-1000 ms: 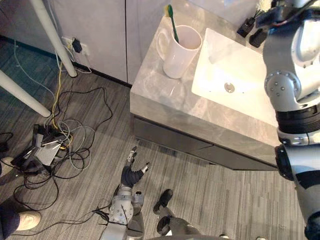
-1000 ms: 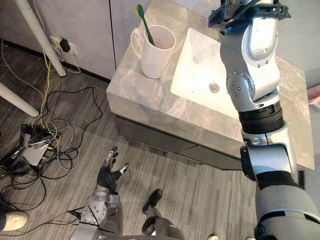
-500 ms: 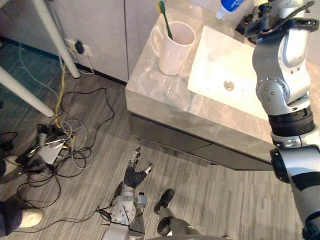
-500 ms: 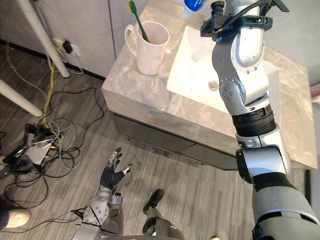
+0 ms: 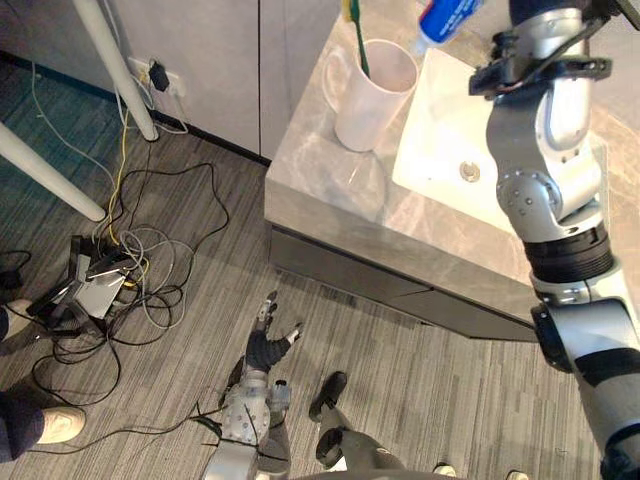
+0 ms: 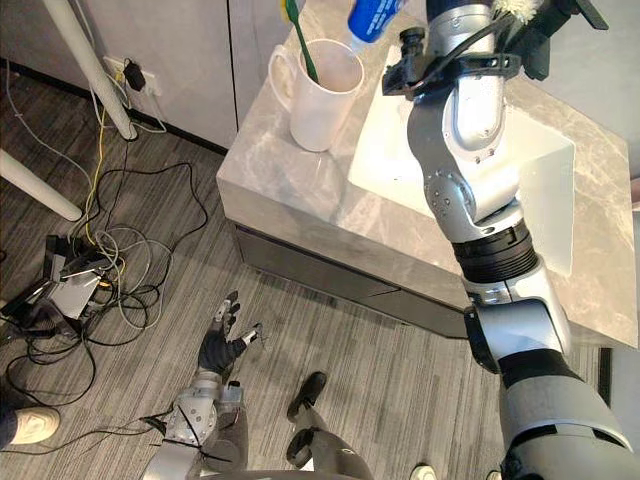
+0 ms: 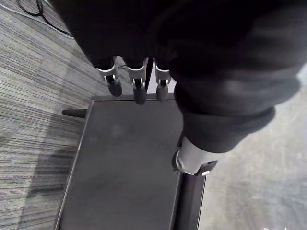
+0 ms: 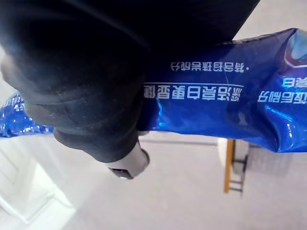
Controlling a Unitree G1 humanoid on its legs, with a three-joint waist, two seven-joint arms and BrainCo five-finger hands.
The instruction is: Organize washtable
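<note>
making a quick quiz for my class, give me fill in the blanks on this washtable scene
1. The white mug holds a green ____.
2. The right hand is shut on a ____ toothpaste tube.
3. The mug stands on the grey countertop beside the white ____.
4. The open left hand hangs low over the striped grey ____.

Missing words: toothbrush; blue; sink; floor.

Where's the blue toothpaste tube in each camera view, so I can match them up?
Left eye view: toothpaste tube at the top edge, just right of the white mug rim.
Right eye view: top edge too, beside the mug.
Right wrist view: close up, gripped by the right hand.
Left wrist view: left hand over floor instead.
Shared landmark: the mug.
</note>
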